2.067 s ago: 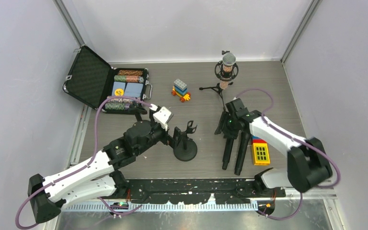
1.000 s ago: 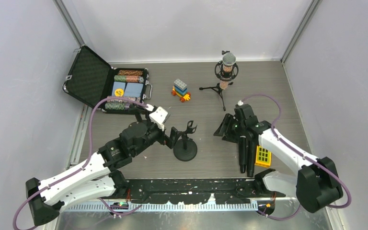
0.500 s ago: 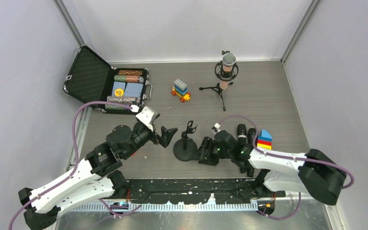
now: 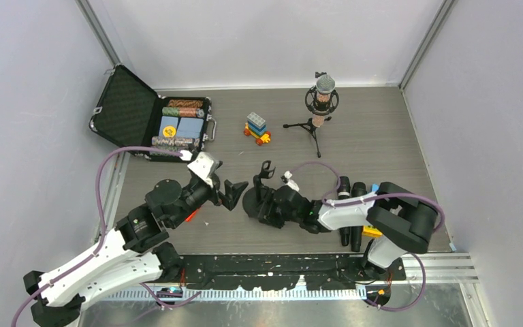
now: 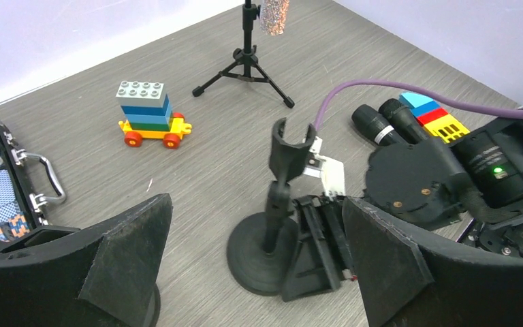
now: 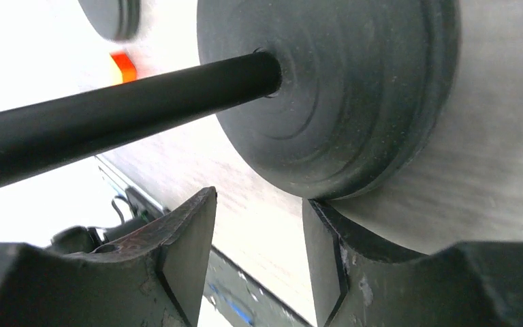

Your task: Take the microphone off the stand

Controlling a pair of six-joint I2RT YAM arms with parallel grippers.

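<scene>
Top external, Sam: I've got two mics (image 4: 344, 185) lying flat on the table, side by side, just right of the stand (image 4: 252, 203). Does the left wrist view agree?

It does. The clip (image 5: 287, 139) on top of the stand is empty, its prongs gaping up with nothing in them. I'd call the removal done, though I can't tell which of the two came out of it.

How do they look from your side?

Both are black handhelds with round dark heads, and one has a pale ring below the head. They lie parallel, heads pointing away from me and touching or nearly so, and neither gripper is on them. Some bright blocks (image 5: 432, 116) sit just beyond them from the stand.

And my arms?

My right gripper (image 6: 259, 201) is down at the stand's base on its right side. The fingers are spread about halfway, tips at the rim, with nothing between them. My left gripper (image 5: 255, 201) hangs just left of the stand, spread wide and empty.

Anything left?

Perhaps only backing both arms off. One tripod mic (image 4: 325, 92) stands mounted far behind the stand. If that were the one meant, the job isn't done.
</scene>
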